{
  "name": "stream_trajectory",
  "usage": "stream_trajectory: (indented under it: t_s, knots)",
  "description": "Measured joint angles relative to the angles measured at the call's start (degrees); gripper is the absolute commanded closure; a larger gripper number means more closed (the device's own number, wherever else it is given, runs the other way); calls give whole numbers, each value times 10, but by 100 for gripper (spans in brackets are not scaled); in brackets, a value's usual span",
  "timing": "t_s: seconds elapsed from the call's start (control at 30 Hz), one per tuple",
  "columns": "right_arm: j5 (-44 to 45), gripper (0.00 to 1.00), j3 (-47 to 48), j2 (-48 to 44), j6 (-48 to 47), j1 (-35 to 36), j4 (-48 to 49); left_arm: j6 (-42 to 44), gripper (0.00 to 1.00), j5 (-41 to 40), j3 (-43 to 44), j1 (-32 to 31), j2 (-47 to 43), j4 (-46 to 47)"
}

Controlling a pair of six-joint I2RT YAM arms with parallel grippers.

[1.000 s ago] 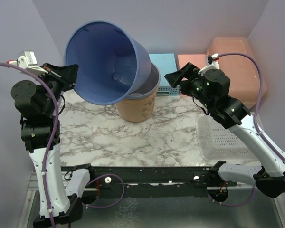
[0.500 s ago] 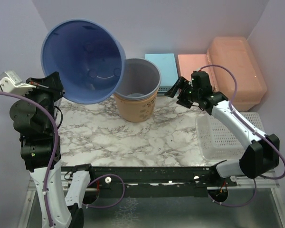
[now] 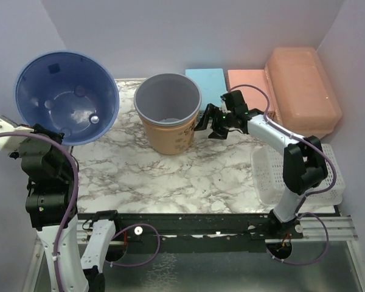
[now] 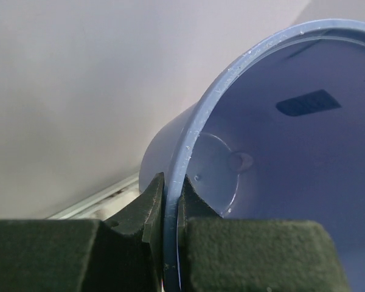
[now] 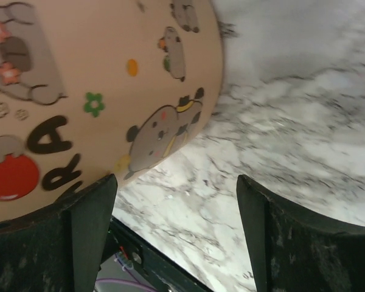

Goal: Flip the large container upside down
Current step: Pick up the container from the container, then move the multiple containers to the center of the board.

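Orange bucket: dark letters "A", "R" among cartoon animals; rest of word cut off.

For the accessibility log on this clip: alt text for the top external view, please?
The left end effector holds a blue bucket by its rim, raised at the left with its mouth toward the camera. The right end effector is open beside an orange bucket at centre; a peach lidded box sits upright at the back right.
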Motion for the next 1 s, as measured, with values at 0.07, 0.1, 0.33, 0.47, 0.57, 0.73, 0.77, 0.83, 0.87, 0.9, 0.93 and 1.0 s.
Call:
stream_trajectory:
  t_s: [0.07, 0.1, 0.33, 0.47, 0.57, 0.73, 0.77, 0.83, 0.87, 0.9, 0.93, 1.0]
  knots:
    - [-5, 17, 25, 16, -2, 11, 2, 13, 100, -27, 0, -2, 4, -20]
    - [-7, 17, 40, 25, -2, 19, 3, 18, 100, -37, -1, -3, 5, -27]
    - [-32, 17, 141, 112, -9, 94, 5, 33, 100, -75, 21, -7, 2, -68]
    - [-49, 17, 222, 177, -24, 125, -12, 35, 100, -82, 69, -11, 1, -74]
    - [-48, 15, 209, 172, -26, 139, -7, 42, 100, -74, 106, -19, -7, -69]
    - [-29, 15, 109, 83, -22, 138, 3, 50, 100, -9, 130, -24, -10, -61]
    - [-22, 15, 87, 58, -17, 138, 5, 50, 100, 10, 130, -25, -9, -63]
    - [-1, 14, 41, 1, -5, 137, 13, 48, 100, 49, 131, -25, -6, -72]
    - [10, 14, 16, -31, 3, 136, 17, 46, 100, 77, 132, -25, -2, -83]
    - [21, 14, -9, -64, 11, 135, 20, 43, 100, 95, 133, -26, 2, -92]
    - [31, 14, -33, -97, 18, 134, 25, 38, 100, 125, 134, -26, 6, -105]
    - [49, 14, -77, -164, 33, 134, 32, 29, 100, 164, 134, -26, 11, -127]
